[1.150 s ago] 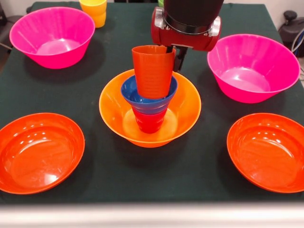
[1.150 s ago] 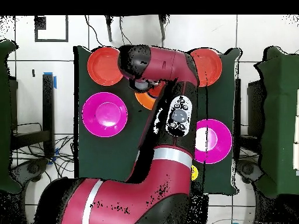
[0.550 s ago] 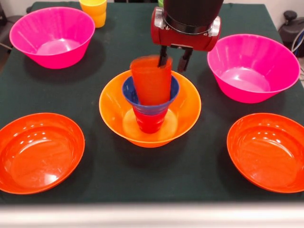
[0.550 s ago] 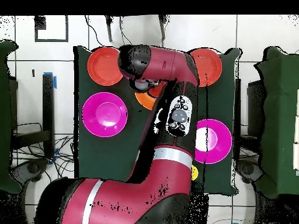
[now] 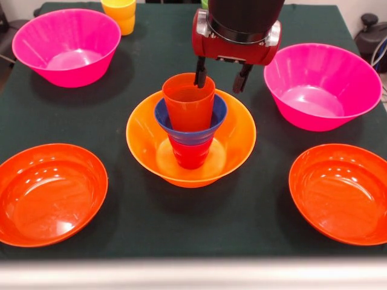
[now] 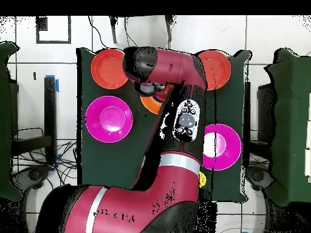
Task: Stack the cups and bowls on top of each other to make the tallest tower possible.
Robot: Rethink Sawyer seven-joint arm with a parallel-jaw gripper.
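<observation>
Four pieces are stacked, the orange cup topmost, released by the spread gripper at twelve o'clock; others remain unstacked.

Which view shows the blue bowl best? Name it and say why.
The front view. There the blue bowl sits unobstructed on the red cup, holding the orange cup. In the overhead view the arm covers the stack, so the bowl cannot be made out.

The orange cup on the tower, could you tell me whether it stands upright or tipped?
Upright: the orange cup sits mouth-up in the blue bowl.
</observation>
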